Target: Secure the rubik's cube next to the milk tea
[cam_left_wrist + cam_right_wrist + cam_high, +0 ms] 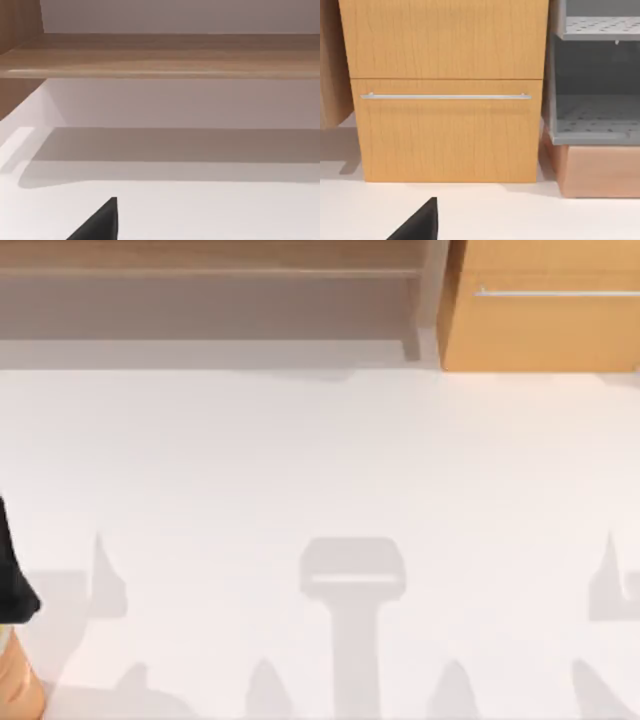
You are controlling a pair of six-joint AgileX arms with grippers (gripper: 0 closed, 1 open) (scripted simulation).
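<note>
The milk tea (16, 692) is a glossy tan-orange rounded shape, cut off by the bottom left corner of the top view. A black shape (12, 575) stands just above it at the left edge; what it is I cannot tell. The rubik's cube is out of view. A dark tip of my left gripper (100, 225) hangs over the white table (200, 210), facing a long wooden shelf. A dark tip of my right gripper (420, 225) hangs over the table in front of a wooden cabinet.
A low wooden shelf (210, 270) runs along the table's back. A wooden cabinet (545, 310) with a silver handle (445, 96) stands at the back right. Beside it is a grey perforated rack (597, 127) on a wooden base. Arm shadows fall on the table's front.
</note>
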